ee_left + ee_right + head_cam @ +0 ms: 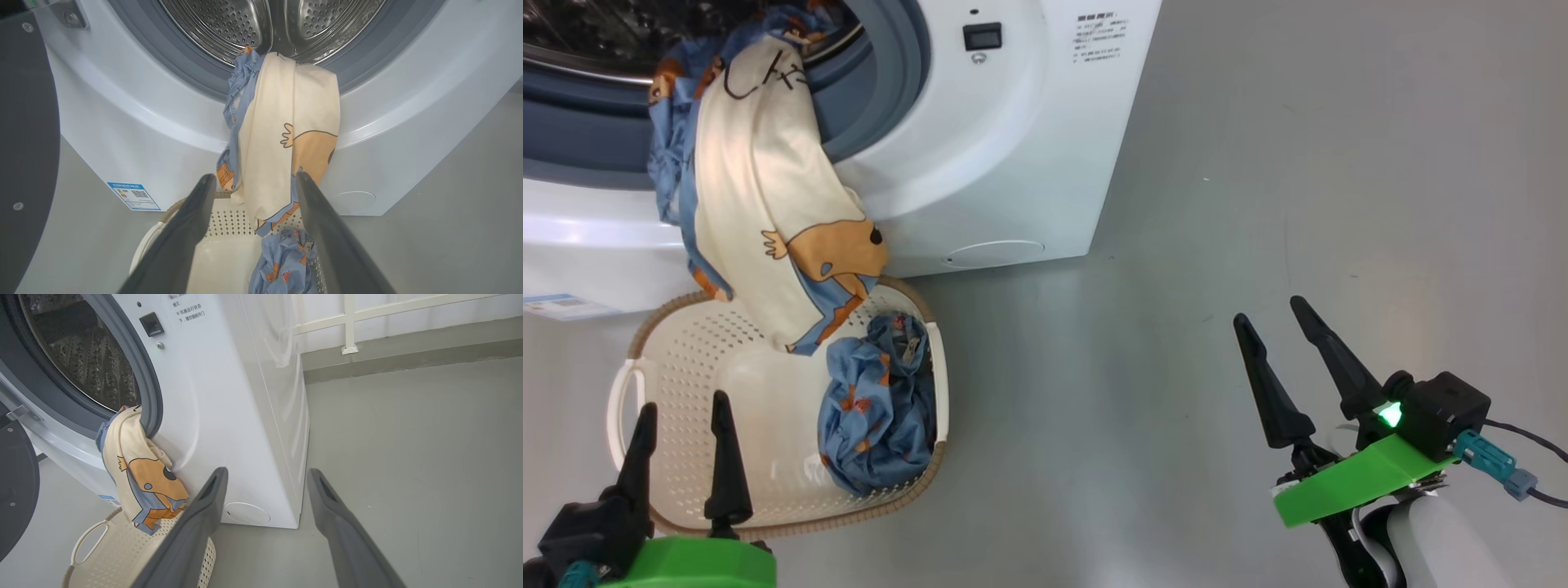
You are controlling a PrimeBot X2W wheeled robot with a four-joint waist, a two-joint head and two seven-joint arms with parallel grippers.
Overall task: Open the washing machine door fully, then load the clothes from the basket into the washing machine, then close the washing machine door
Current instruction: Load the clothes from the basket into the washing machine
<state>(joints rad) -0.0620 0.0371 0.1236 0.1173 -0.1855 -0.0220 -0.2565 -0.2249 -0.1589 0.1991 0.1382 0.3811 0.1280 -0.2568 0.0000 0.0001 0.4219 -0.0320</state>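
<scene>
The white washing machine (1013, 163) stands with its door (24, 143) swung wide at the left and the steel drum (229, 20) exposed. A cream and blue piece of the clothes (760, 204) hangs over the grey ring, its lower end dangling into the basket (686, 359). A crumpled blue piece (878, 408) lies in the basket's right side. My left gripper (683, 400) is open above the basket's near-left part, empty and pointing at the hanging piece (286, 122). My right gripper (1269, 308) is open over bare floor, well right of the basket.
Grey floor (1258, 163) stretches right of the machine. A blue label (560, 306) marks the machine's lower front. The dark door (14, 490) juts out on the left. A white railing and wall (347, 322) run behind the machine.
</scene>
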